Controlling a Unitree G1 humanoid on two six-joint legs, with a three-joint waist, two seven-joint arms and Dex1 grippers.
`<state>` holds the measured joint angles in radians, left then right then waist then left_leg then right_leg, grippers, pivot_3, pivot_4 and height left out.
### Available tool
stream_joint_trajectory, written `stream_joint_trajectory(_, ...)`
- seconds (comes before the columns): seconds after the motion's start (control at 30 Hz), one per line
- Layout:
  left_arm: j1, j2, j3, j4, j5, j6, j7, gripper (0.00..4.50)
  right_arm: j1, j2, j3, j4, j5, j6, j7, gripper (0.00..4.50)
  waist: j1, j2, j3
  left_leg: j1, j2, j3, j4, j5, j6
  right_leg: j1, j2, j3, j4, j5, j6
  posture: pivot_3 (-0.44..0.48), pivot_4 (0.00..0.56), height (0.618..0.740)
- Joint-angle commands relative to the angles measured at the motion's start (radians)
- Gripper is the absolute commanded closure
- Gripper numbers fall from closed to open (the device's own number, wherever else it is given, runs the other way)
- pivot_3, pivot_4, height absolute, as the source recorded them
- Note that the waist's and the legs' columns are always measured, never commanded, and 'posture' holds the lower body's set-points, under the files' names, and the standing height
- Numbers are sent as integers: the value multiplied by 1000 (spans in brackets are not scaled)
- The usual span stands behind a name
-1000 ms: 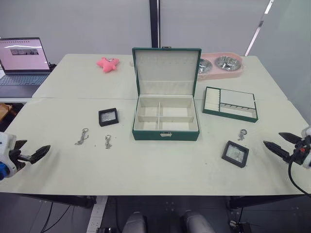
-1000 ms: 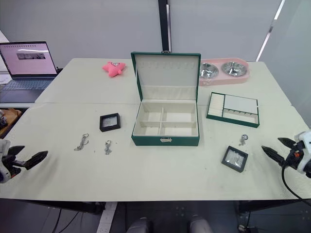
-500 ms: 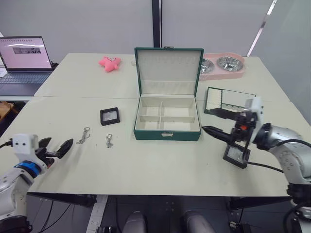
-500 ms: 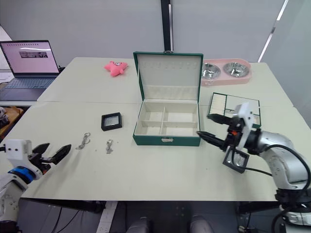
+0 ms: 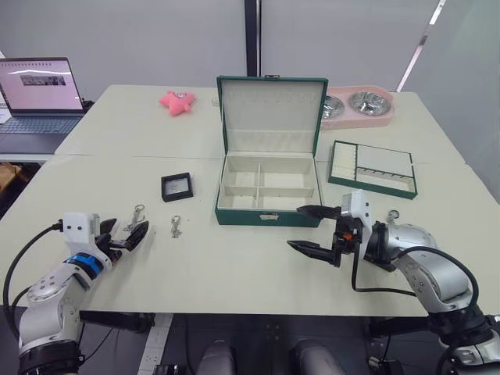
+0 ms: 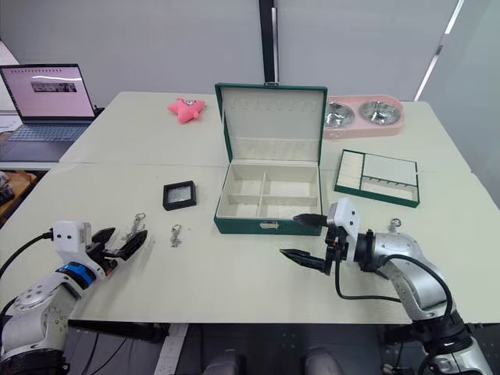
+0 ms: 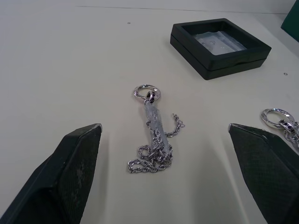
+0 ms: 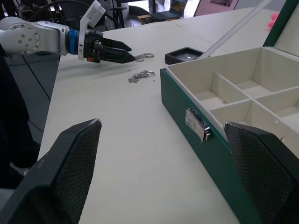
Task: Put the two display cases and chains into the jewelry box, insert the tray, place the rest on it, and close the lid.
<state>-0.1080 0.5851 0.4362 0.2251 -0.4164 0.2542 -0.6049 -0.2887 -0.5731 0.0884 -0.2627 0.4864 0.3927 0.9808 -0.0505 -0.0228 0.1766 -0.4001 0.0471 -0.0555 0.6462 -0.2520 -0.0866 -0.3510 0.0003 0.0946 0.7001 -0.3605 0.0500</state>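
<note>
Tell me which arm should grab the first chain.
Left. Its end effector is open and lined up on the chain, which lies between its fingers. The right end effector is open by the jewelry box.

Display case (image 5: 175, 187) and chains (image 5: 137, 217) left of jewelry box (image 5: 268, 195).

Open jewelry box (image 8: 243, 121), chains (image 8: 141, 75), L gripper (image 8: 122, 53) nearby

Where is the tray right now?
In the left eye view, the tray lies on the table, on the robot's right of the open box, in front of the pink bowl stand.
</note>
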Motion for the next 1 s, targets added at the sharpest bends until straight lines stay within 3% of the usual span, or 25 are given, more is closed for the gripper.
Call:
stream_joint_trajectory(0.03,-26,5,2,10,13,-25,15,1,52,-60,-94,-25,16,-33,25,63,2,0,0,0,0,0,0,0,0,0,0,0,0,0,0,0,150,740)
stream_joint_trajectory(0.33,-75,5,-21,69,35,-37,5,1,218,-171,-208,13,0,-103,80,63,6,0,0,1,0,1,0,0,0,1,0,1,-1,0,0,0,150,740)
stream_joint_trajectory(1.0,-76,19,-58,132,94,20,28,1,159,-163,-196,-19,21,-101,69,63,1,0,0,1,0,1,0,0,0,2,1,1,-1,0,0,0,150,740)
